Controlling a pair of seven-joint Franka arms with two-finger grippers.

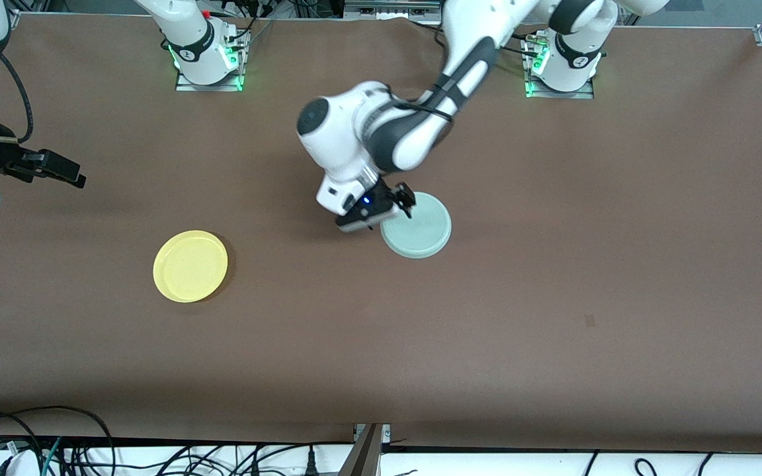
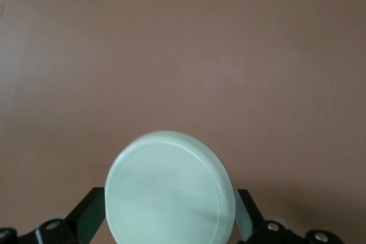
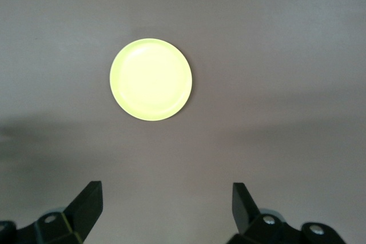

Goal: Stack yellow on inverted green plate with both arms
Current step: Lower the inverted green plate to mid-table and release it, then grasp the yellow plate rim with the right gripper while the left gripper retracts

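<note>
yellow plate (image 1: 190,266): bright yellow, plain
green plate (image 1: 419,227): pale mint green, faint concentric rings
table (image 1: 553,297): matte brown
arms: white, black joints

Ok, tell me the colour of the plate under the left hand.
Pale mint green plate, clearest in the left wrist view.

The round pale mint-green plate (image 1: 419,228) lies upside down mid-frame on the brown desk (image 1: 553,277), with the left hand (image 1: 381,213) at its edge. The round bright yellow plastic plate (image 1: 190,266) sits lower in the frame, toward the right arm's end, well apart.
</note>
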